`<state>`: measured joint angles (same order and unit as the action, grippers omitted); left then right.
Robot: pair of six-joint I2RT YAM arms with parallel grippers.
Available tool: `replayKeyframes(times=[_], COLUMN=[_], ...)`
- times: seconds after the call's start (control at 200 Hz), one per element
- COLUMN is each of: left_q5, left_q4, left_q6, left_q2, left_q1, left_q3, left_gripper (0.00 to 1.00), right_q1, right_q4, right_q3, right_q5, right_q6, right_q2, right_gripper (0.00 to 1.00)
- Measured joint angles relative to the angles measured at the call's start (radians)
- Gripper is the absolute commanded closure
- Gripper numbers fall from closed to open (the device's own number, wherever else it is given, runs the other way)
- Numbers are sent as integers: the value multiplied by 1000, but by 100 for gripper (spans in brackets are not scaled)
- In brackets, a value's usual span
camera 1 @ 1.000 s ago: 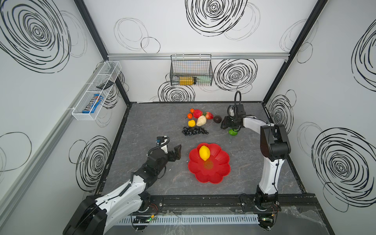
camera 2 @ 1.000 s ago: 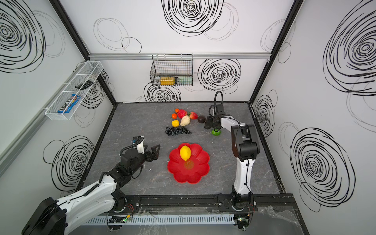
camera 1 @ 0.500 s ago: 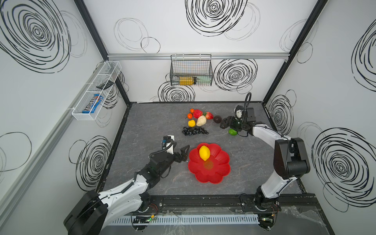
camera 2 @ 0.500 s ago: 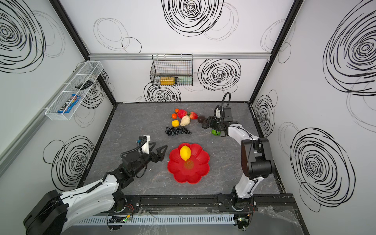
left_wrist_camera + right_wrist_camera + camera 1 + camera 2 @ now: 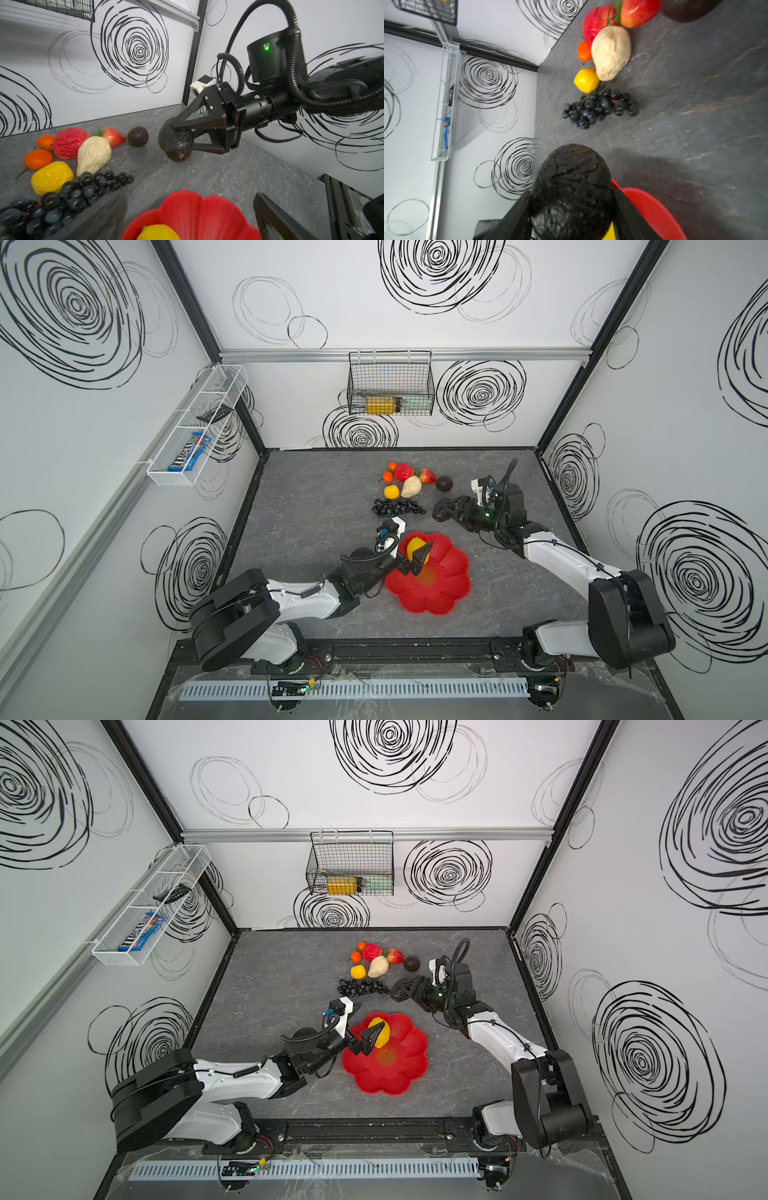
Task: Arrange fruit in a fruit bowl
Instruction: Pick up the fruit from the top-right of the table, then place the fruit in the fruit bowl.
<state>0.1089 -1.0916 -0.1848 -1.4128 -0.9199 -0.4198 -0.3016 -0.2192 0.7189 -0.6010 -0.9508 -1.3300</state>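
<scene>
Two arms. Right fingers [image 5: 207,148] pinch avocado [image 5: 175,143] between them, over desk [image 5: 316,506] beside grapes [image 5: 397,508], apart from bowl [image 5: 453,593]. Left fingers [image 5: 420,558] spread wide, empty, above bowl's rim, lemon [image 5: 413,547] lying inside.

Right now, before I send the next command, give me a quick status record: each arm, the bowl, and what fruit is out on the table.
left gripper: open, fingers either side of the lemon in the fruit bowl
right gripper: shut on avocado, beside the grape bunch, short of the fruit bowl
fruit bowl: one lemon inside
on table: grape bunch, second lemon, beige piece, strawberry, apple, two tangerines, dark round fruit
</scene>
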Motion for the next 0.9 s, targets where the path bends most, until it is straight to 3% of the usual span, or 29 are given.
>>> replayKeyframes(times=[0.34,0.901], left_q5=[59,114], left_q4=[-98,-115], left_q6=[27,19], left_q2=[-100,-159], left_q1=[-22,-22], left_q3=[-37,-84], left_gripper=[5,16], right_q1=[-139,-206], right_q4=[-114,-135], right_q3=[-89,-116], right_q5=[3,20], right_q6=[-139,-200], right_q2=[91,161], right_gripper=[39,39])
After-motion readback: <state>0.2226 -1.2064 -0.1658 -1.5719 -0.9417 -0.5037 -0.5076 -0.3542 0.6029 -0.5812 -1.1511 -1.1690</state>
